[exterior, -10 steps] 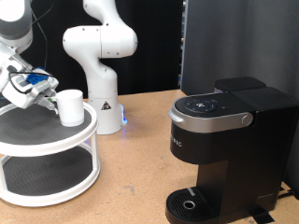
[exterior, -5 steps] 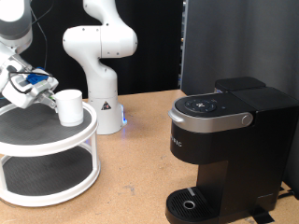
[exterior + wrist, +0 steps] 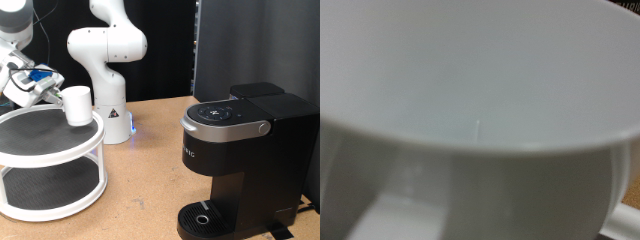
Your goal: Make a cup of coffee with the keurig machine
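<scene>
We are logging the gripper (image 3: pixel 52 88) at the bench's far left in the exterior view, its fingers closing on the cup (image 3: pixel 77 104) from that view's left, at the handle side. The grasp looks clenched on the cup, though the handle itself is hidden behind the fingers, so we are judging this from the fingers meeting the cup's wall. The cup is hanging upright and slightly tilted, its base appearing just clear of the upper tier of a white two-tier round stand (image 3: pixel 60 160), above that tier's edge toward the exterior view's right. In the wrist view the cup (image 3: pixel 480 90) is filling nearly the whole picture: we are looking into its white bowl from very close, with the rim curving across the lower half, and the fingers are not showing there. The stand is occupying the bench's near left corner, with dark mesh-like surfaces on both tiers. Just behind it, along the back edge of the bench, a second white robot arm (image 3: pixel 103 60) is standing on its base. The keurig machine (image 3: pixel 240 160) is sitting at the bench's near right corner, well apart from the cup, with its lid down and its drip tray (image 3: pixel 205 218) showing at the exterior view's bottom.
</scene>
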Motion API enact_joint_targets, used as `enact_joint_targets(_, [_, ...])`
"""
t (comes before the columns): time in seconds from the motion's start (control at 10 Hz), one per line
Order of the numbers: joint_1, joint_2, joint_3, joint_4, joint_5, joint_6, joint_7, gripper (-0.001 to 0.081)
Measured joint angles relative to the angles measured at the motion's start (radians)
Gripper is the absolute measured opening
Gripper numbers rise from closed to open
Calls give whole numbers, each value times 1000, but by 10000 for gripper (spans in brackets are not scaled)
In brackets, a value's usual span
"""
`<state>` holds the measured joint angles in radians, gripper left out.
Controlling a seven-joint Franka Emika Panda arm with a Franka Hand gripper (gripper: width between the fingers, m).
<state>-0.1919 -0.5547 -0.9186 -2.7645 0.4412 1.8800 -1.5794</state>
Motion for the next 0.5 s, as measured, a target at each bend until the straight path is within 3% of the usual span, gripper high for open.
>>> enact_joint_targets(0.3, [-32, -62, 46, 23, -36, -72, 70, 65])
enact_joint_targets(0.5, [-32, -59, 44, 11, -7, -58, 76, 65])
